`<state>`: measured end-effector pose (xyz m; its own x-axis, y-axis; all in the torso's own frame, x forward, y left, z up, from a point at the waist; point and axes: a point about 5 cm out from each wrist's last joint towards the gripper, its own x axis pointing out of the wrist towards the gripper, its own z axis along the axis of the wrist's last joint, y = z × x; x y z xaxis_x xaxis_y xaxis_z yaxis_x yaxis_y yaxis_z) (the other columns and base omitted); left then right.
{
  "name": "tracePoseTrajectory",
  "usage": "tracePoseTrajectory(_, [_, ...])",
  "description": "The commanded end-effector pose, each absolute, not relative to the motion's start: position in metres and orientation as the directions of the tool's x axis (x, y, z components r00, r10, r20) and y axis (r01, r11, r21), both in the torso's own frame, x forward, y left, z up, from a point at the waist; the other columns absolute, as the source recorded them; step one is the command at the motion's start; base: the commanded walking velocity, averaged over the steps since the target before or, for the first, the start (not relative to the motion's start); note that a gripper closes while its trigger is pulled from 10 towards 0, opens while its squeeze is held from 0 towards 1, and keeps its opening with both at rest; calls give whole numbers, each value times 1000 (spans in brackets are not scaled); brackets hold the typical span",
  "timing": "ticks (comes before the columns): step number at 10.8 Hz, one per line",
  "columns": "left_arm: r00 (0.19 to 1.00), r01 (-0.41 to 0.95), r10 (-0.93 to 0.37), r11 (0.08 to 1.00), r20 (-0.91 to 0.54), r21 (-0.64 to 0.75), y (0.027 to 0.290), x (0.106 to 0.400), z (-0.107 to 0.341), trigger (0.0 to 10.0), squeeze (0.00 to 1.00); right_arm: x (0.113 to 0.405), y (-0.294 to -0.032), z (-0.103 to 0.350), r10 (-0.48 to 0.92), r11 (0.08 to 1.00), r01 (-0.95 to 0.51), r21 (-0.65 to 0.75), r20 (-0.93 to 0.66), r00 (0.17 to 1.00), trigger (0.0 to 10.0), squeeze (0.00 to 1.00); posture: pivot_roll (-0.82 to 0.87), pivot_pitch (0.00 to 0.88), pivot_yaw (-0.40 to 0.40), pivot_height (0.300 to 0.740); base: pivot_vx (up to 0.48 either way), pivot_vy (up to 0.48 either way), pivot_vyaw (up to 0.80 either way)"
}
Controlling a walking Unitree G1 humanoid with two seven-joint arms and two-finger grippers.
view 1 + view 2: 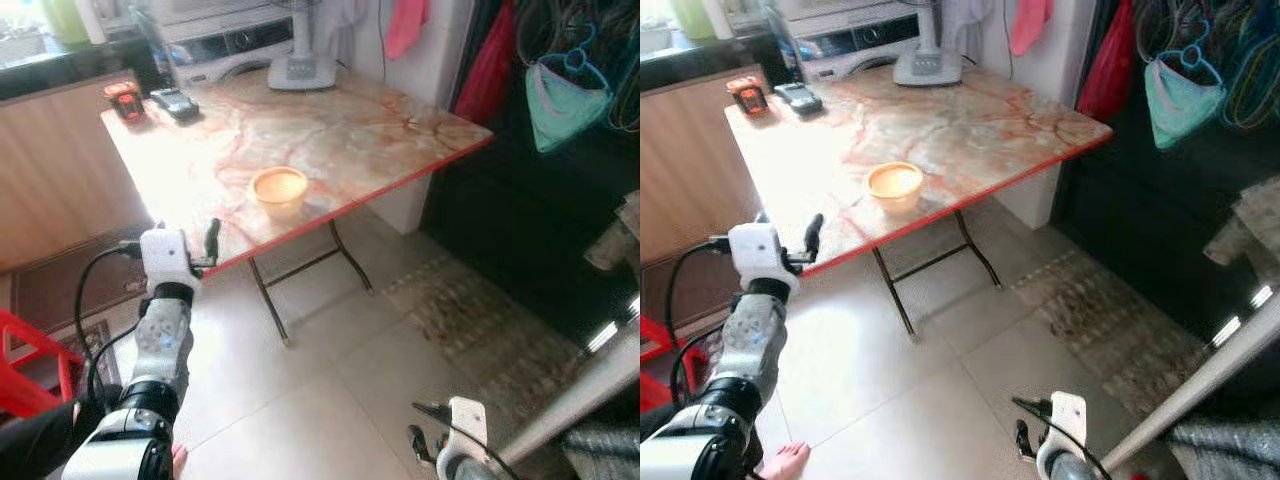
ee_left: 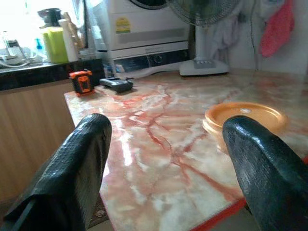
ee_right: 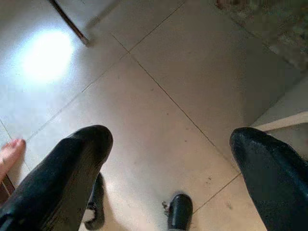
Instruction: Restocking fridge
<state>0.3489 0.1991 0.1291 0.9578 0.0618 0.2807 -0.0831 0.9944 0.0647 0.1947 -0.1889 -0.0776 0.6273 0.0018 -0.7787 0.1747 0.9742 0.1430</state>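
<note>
Left tool (image 2: 163,163) gapes at table (image 1: 380,130) edge, near bowl (image 1: 279,189).

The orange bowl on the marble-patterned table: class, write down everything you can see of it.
The orange bowl is small, round and shallow, with a lid-like flat top and a slightly raised rim; it looks like plastic. It stands upright on the marble-patterned table, near the red front edge, with nothing else touching it. The left end effector hovers open at the table's edge, short of the bowl.
</note>
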Motion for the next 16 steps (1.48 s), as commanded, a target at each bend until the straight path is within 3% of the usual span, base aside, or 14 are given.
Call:
tracePoseTrajectory(1, [955, -96, 74, 993, 289, 63, 207, 352, 137, 10000, 0, 199, -185, -76, 18, 975, 159, 155, -771, 637, 10000, 0, 135, 0, 48, 740, 319, 0, 800])
tracePoseTrajectory(9, [953, -64, 54, 998, 297, 24, 199, 356, 143, 10000, 0, 202, -184, -74, 19, 974, 160, 159, -766, 643, 10000, 0, 142, 0, 44, 740, 341, 0, 0])
tracePoseTrajectory(13, [949, -78, 77, 997, 306, -7, 199, 357, 146, 10000, 0, 201, -184, -75, 19, 969, 177, 172, -767, 641, 10000, 0, 141, 0, 42, 740, 239, 0, 545])
tracePoseTrajectory(16, [967, -46, 125, 944, 224, -327, 206, 362, 140, 10000, 0, 201, -185, -75, 27, 971, 166, 172, -769, 639, 10000, 0, 143, 1, 37, 740, 0, 0, 0])
